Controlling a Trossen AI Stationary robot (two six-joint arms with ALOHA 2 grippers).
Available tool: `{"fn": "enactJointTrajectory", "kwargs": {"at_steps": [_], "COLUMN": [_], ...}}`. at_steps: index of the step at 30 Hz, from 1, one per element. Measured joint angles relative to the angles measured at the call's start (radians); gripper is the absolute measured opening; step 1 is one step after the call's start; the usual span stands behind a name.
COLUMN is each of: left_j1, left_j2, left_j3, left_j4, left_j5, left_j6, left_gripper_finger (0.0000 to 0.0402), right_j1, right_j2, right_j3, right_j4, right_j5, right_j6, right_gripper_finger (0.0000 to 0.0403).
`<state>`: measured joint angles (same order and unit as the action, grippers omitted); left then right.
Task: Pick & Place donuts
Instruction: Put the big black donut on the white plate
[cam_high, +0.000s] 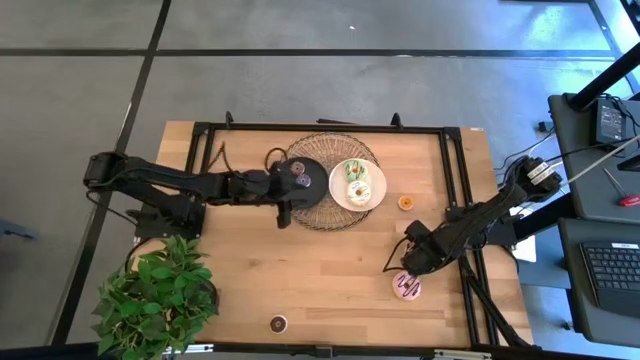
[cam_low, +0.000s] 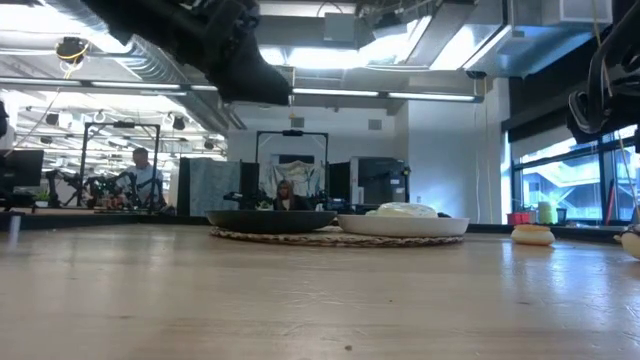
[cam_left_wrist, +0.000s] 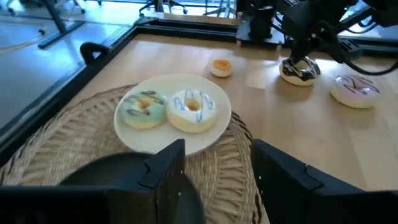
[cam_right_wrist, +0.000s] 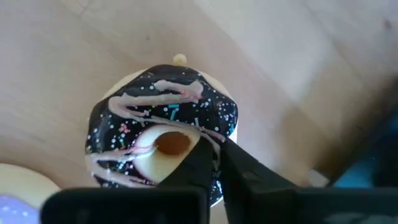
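jaws of right gripper pinch chocolate-sprinkled donut, pink-drizzled, speckled.

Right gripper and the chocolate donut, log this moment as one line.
right gripper: shut on chocolate donut rim, on table | left gripper: open over black plate | white plate: two donuts

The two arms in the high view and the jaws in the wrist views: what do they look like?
Both arms, left arm and right arm, are dark, near-black jointed links on dark bases at the table's sides. The right arm's base end has a light grey part with thin dark cables running off the table. The left gripper has flat, angular matte-black jaws; the right gripper has similar tapering black ones. No markings are legible.
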<state>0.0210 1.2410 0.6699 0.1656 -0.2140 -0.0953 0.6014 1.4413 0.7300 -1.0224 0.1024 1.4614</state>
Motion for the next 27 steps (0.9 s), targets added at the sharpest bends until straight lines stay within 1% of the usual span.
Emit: {"fn": "enactJointTrajectory", "kwargs": {"at_steps": [2,4,7,9,11,13,15,17,19,21,24,27], "left_j1": [0.010,0.018,0.023,0.022,0.022,0.022,0.020,0.019,0.019,0.019,0.019,0.019], "left_j2": [-0.046,-0.092,-0.143,-0.168,-0.186,-0.194,-0.197,-0.197,-0.197,-0.197,-0.197,-0.197], "left_j3": [-0.038,-0.083,-0.138,-0.155,-0.155,-0.155,-0.155,-0.155,-0.155,-0.155,-0.155,-0.155], "left_j4": [0.006,0.035,0.071,0.075,0.071,0.071,0.070,0.070,0.068,0.068,0.066,0.062], "left_j5": [0.001,-0.001,-0.002,-0.001,-0.001,-0.001,-0.001,-0.001,-0.001,-0.001,-0.001,-0.001], "left_j6": [-0.033,-0.059,-0.090,-0.092,-0.093,-0.093,-0.093,-0.093,-0.093,-0.093,-0.093,-0.093], "left_gripper_finger": [0.0177,0.0176,0.0175,0.0177,0.0179,0.0180,0.0180,0.0179,0.0178,0.0177,0.0176,0.0177], "right_j1": [-0.003,-0.003,-0.017,-0.039,-0.074,-0.124,-0.188,-0.260,-0.338,-0.417,-0.540,-0.662], "right_j2": [-0.023,-0.054,-0.111,-0.151,-0.188,-0.218,-0.240,-0.258,-0.272,-0.283,-0.287,-0.287], "right_j3": [0.007,0.030,0.082,0.118,0.150,0.175,0.195,0.199,0.193,0.176,0.146,0.114], "right_j4": [-0.036,-0.074,-0.146,-0.185,-0.186,-0.168,-0.135,-0.090,0.004,0.119,0.335,0.499], "right_j5": [0.008,0.045,0.161,0.274,0.383,0.457,0.505,0.531,0.528,0.484,0.341,0.163], "right_j6": [0.000,0.000,-0.002,-0.012,-0.079,-0.169,-0.279,-0.405,-0.560,-0.724,-0.959,-1.121], "right_gripper_finger": [0.0011,0.0011,0.0019,0.0022,0.0020,0.0016,0.0015,0.0015,0.0017,0.0018,0.0019,0.0019]}}
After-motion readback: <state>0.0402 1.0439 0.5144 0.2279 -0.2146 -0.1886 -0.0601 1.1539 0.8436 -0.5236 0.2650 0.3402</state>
